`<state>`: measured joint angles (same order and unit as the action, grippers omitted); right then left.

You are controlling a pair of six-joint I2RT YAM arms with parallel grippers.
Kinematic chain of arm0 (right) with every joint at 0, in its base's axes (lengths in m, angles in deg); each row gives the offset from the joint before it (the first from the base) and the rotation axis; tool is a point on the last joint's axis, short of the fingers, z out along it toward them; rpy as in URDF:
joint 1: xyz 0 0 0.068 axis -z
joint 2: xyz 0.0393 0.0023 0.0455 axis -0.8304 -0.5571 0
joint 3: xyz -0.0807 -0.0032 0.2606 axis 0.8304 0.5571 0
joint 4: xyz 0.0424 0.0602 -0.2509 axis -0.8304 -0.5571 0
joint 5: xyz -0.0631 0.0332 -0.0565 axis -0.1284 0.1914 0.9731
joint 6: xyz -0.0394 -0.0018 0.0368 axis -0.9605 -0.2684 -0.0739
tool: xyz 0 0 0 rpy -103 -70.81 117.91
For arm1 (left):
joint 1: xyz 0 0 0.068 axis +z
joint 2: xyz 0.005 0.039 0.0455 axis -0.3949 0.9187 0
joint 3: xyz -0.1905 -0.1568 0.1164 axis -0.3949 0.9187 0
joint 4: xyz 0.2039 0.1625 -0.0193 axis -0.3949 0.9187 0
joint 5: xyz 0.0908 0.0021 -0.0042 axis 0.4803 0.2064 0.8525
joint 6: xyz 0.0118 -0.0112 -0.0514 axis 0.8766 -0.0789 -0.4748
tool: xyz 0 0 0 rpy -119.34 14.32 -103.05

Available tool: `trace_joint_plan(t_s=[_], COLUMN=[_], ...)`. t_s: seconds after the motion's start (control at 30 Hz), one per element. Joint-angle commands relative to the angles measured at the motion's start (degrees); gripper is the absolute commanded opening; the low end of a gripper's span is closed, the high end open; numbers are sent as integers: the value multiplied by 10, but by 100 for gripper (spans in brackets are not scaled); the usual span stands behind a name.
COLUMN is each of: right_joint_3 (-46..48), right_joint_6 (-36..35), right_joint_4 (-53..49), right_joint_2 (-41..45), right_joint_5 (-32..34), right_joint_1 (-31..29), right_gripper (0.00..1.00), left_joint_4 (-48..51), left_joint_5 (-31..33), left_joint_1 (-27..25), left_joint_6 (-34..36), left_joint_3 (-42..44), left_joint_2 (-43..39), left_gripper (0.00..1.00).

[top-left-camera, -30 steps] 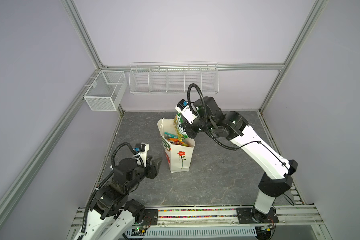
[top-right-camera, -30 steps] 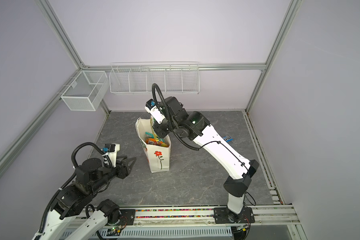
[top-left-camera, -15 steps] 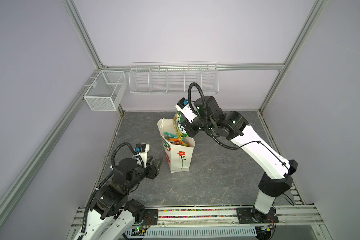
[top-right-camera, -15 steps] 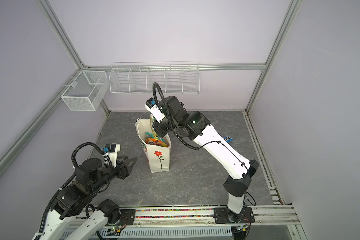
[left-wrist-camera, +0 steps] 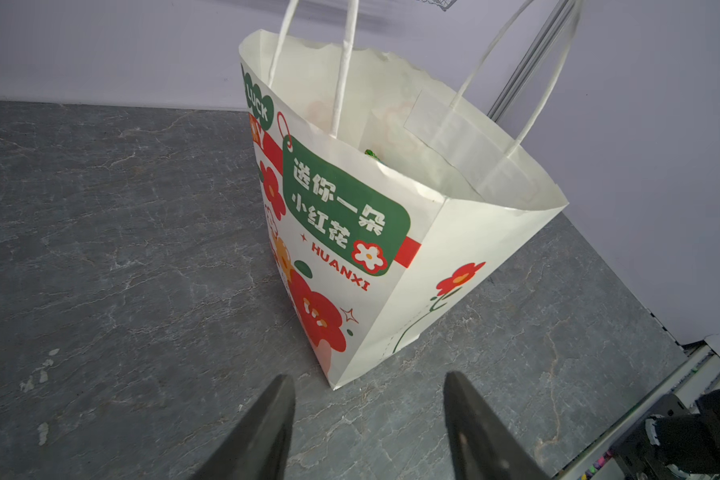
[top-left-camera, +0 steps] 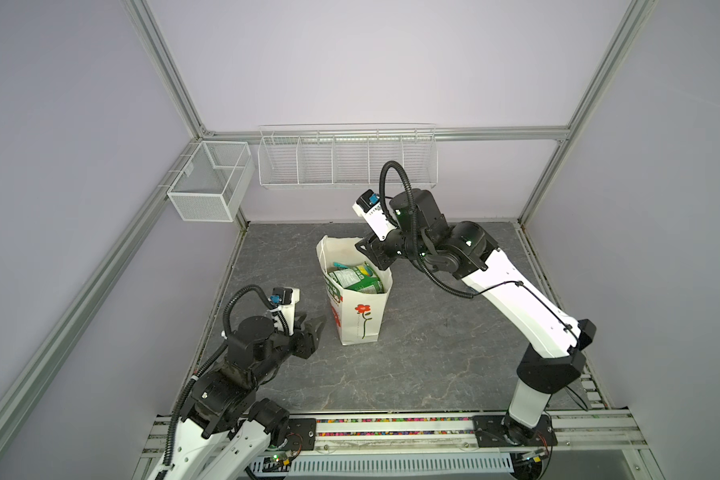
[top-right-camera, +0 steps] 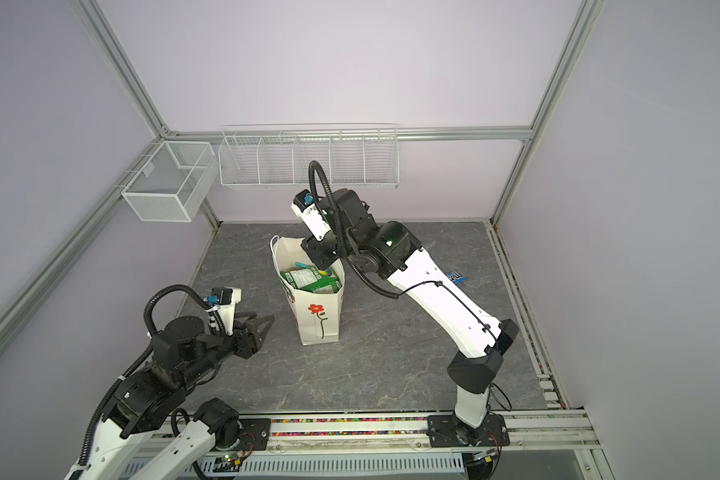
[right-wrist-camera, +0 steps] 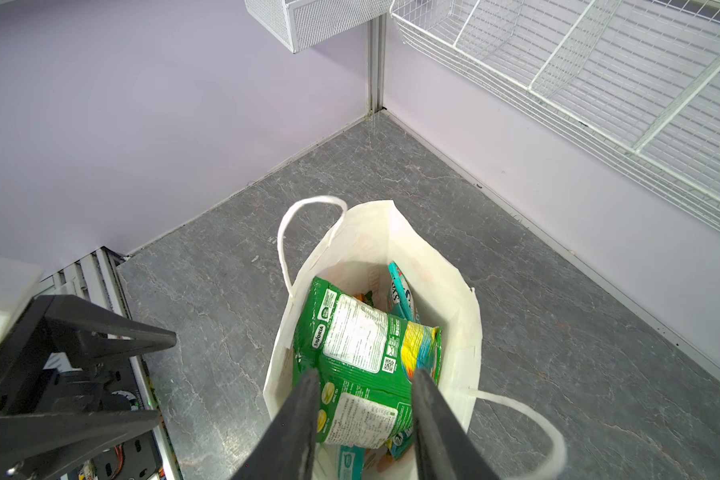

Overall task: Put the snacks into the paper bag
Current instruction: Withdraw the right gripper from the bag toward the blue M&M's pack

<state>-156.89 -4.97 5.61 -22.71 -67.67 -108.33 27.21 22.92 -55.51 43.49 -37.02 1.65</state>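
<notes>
Above grey marbled tabletop [top-left-camera: 433, 353], between lilac walls [top-left-camera: 350, 62], left fingers [left-wrist-camera: 267, 428] and right fingers [right-wrist-camera: 300, 415] gape apart.

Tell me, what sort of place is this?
Probably a robot lab test cell: plain walls in an aluminium frame, two robot arms mounted on a front rail, and a paper bag of snacks between them.

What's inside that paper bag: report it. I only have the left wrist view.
Observer: A green packet lies on top inside the paper bag.
Operator: Give me the right arm.
Observer: The right arm holds its jaws apart above the bag's mouth, gripping nothing.
Operator: Check the table for leftovers.
Observer: One small blue packet lies on the table beside the right arm, towards the right edge.
</notes>
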Motion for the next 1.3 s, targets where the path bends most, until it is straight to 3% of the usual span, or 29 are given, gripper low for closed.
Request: trace_joint_plan(t_s=[0.0,0.13,0.3,0.6,0.93,1.27], right_joint_3=[3,10,42,147,293,422], right_joint_6=[5,7,9,22,50,123], right_joint_4=[12,11,20,61,93,126], right_joint_2=[24,32,56,138,249,325], right_joint_5=[-5,-6,3,28,31,-35], right_joint_1=[3,3,3,11,66,194], right_gripper=[44,55,75,93,99,97], left_joint_4=[-2,-2,-3,-7,-4,11], left_joint_5=[-6,-7,-8,-12,-34,-3], left_joint_1=[2,2,2,2,-5,-24], left_joint_6=[10,10,14,16,11,16], left_joint_3=[5,5,3,4,-11,-14], left_joint_2=[-3,-2,1,-1,8,-2], left_gripper=[58,58,58,58,58,58])
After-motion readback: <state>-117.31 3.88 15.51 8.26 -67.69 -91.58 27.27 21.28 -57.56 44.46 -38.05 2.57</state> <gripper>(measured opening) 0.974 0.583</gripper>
